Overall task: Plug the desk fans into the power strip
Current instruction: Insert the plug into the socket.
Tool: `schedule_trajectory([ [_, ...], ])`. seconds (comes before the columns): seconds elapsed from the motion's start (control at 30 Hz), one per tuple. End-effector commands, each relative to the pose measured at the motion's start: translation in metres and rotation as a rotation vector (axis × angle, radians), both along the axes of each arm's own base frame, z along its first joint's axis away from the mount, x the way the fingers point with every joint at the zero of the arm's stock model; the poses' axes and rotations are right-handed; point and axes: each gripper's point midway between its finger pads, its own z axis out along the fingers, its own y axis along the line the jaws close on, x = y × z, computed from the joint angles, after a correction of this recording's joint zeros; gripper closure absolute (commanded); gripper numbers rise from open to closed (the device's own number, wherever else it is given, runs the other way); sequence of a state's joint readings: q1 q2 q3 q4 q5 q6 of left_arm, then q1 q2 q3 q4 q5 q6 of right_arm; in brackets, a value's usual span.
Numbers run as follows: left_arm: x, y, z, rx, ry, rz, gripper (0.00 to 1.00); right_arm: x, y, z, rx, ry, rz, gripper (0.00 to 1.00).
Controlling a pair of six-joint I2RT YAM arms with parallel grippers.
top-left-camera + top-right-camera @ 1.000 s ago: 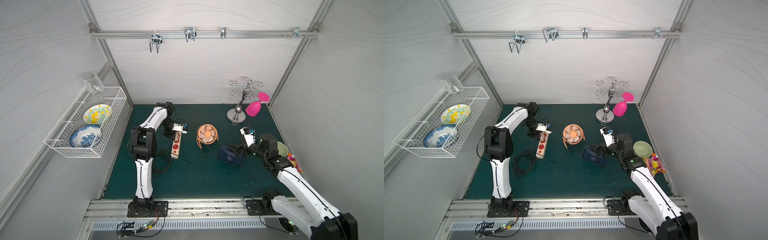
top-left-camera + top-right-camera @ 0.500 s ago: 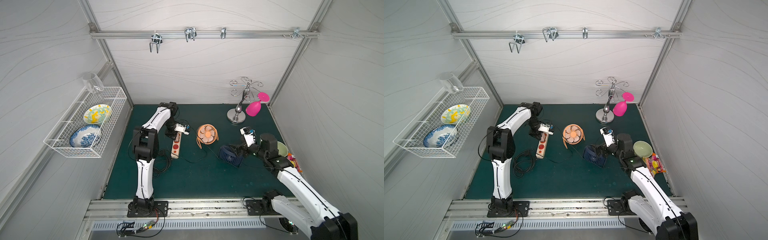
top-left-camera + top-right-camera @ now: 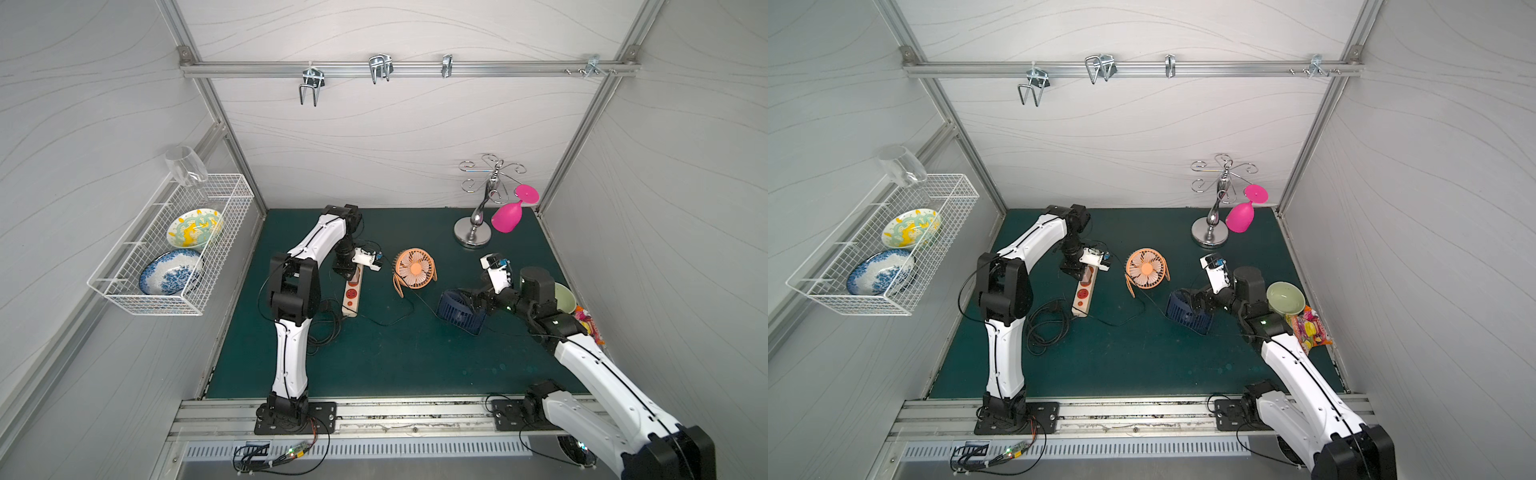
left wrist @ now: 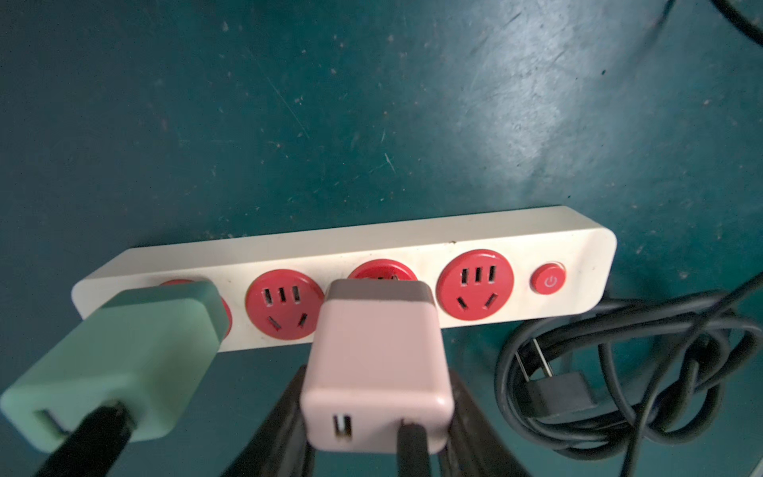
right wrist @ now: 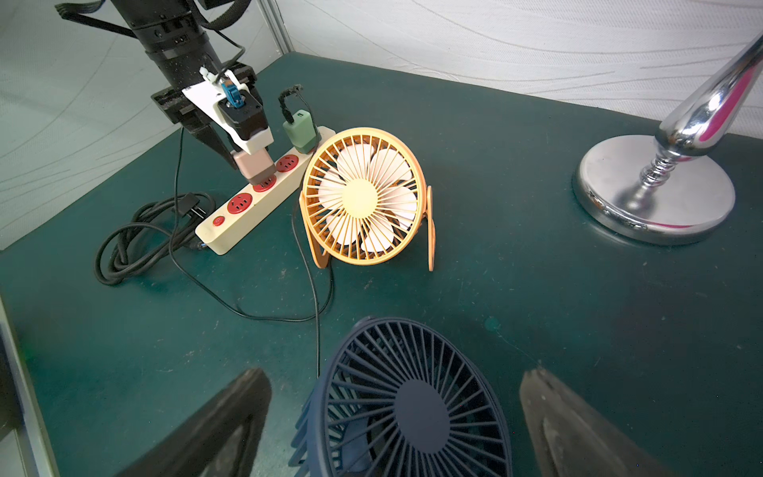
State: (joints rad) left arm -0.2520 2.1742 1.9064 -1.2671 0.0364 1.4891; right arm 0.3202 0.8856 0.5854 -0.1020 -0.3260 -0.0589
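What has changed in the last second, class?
The left gripper, shut on the pink charger at the power strip, shifted slightly toward the orange fan. The right gripper, open around the blue fan, both fans and the strip stayed put.

The power strip (image 4: 413,243) is cream with round red sockets (image 4: 475,285) and a black cord (image 4: 611,413); a mint-green adapter sits in it and a pale pink adapter (image 4: 371,351) is held just above it. One desk fan (image 5: 363,198) is orange with pale blades, the other fan (image 5: 413,404) navy blue, both on a dark teal mat (image 3: 415,361).
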Motion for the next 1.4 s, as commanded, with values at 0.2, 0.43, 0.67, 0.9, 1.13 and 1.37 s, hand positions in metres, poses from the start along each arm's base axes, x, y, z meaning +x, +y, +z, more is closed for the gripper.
schedule_trajectory([
  [0.2,0.005,0.021,-0.03,0.159,0.044,0.003,1.0,0.0,0.001,0.002,0.017,-0.01,0.004,0.01],
  [0.43,0.011,0.025,-0.024,0.202,0.043,0.0,1.0,0.001,0.001,0.001,0.016,-0.01,0.005,0.01],
  [0.67,-0.001,0.007,-0.033,0.16,0.069,0.003,1.0,0.001,0.001,0.002,0.02,-0.01,0.006,0.01],
  [0.9,-0.005,-0.021,-0.034,0.06,0.064,0.019,1.0,0.0,0.001,0.002,0.018,-0.011,0.004,0.01],
  [1.13,-0.005,-0.031,-0.031,0.028,0.05,0.022,0.87,0.001,0.001,0.003,0.019,-0.013,0.002,0.01],
  [1.37,-0.006,-0.04,-0.025,-0.015,0.045,0.027,0.75,0.0,0.001,0.002,0.019,-0.012,0.003,0.01],
])
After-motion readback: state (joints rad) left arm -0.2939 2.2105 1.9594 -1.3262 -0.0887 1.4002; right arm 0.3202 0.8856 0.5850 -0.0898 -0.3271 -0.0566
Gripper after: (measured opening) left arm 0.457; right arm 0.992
